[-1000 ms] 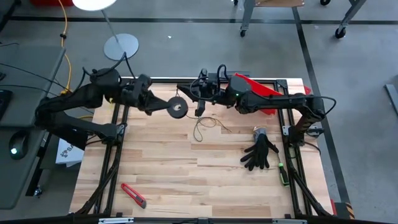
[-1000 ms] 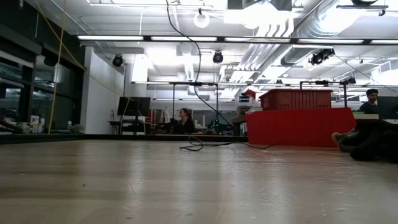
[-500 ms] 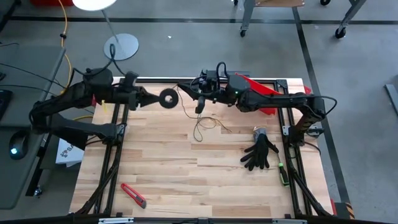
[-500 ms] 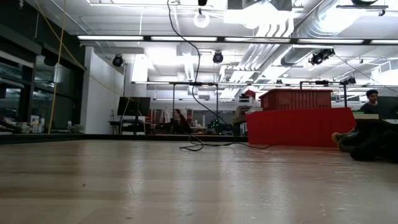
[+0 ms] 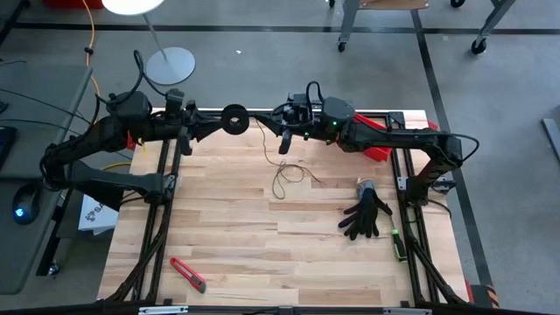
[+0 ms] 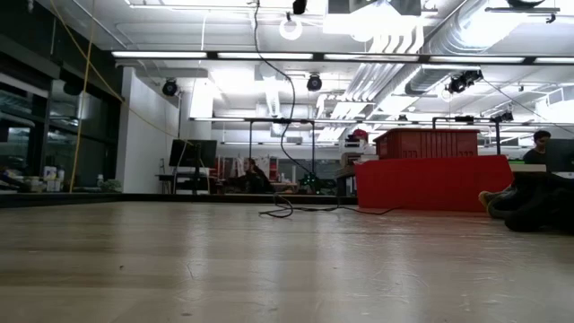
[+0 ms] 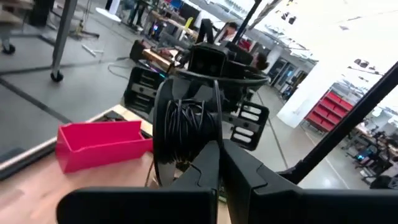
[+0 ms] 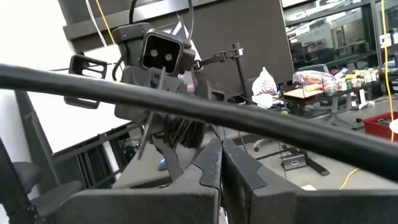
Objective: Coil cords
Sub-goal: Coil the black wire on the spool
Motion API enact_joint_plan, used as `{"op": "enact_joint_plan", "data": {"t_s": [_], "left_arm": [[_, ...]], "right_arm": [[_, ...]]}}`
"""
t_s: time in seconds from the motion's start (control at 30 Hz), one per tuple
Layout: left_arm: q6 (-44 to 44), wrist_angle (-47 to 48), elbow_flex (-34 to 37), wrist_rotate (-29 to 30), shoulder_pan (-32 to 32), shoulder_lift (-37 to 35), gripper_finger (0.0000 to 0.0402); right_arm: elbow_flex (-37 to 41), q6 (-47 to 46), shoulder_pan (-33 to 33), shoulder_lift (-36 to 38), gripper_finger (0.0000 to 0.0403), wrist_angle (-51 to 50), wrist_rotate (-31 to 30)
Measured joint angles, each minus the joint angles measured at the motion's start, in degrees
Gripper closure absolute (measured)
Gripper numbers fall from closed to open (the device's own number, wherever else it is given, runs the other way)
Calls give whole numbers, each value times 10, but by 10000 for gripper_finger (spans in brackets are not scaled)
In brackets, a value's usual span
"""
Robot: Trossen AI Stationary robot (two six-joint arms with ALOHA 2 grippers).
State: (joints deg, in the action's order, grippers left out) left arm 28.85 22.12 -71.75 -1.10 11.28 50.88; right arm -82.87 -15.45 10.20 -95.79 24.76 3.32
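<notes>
- Your left gripper (image 5: 213, 125) is up over the table's far edge with its jaws pinched tight on the black spool (image 5: 234, 118), which it holds on edge in the air.
- In the left wrist view, the spool (image 7: 186, 134) sits just past the two dark fingers (image 7: 205, 171), and dark cord is wound in many turns around its middle.
- Your right gripper (image 5: 283, 143) is raised just to the right of the spool, facing the left arm, with its jaws fully closed. The thin cord runs right by its tip, but you cannot tell from these views whether the cord is caught between the fingers.
- The thin brown cord (image 5: 282, 175) drops from the raised grippers to the wooden table (image 5: 262, 236) and ends in a small loose loop lying on the boards near the far middle.
- In the low view, the cord (image 6: 289, 117) hangs down from above, curving, to a small tangle (image 6: 285, 212) on the tabletop.
- A red bin (image 5: 372, 138) sits at the far right corner, partly under your right arm.
- A black glove (image 5: 366, 216) lies on the right side of the table, well apart from the cord.
- A red utility knife (image 5: 187, 274) lies near the front left corner.
- A green-and-black tool (image 5: 398, 245) rests along the right edge.
</notes>
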Motion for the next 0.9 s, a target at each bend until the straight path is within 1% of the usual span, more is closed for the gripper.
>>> {"op": "enact_joint_plan", "data": {"t_s": [0.17, 0.27, 0.4, 0.5, 0.6, 0.77, 0.9], "left_arm": [[-39, -31, 0, 4, 0, 5, 399], [-64, -42, 0, 28, 0, 7, 399], [-80, -45, 0, 42, 0, 9, 399], [-80, -75, 0, 43, 0, 13, 399], [-86, -108, 0, 44, 0, 15, 399], [-118, -135, 0, 47, 0, 24, 399], [-137, -153, 0, 49, 0, 32, 399]], "right_arm": [[0, 15, 0, 0, 403, -4, 2], [0, 28, -1, 0, 403, -7, 2], [0, 39, -1, 0, 403, -25, 2], [0, 27, 1, 0, 396, -47, 2], [0, 25, 2, 0, 374, -74, 2], [0, 28, 2, 0, 316, -84, 0], [0, 52, 2, 1, 269, -95, -33]]}}
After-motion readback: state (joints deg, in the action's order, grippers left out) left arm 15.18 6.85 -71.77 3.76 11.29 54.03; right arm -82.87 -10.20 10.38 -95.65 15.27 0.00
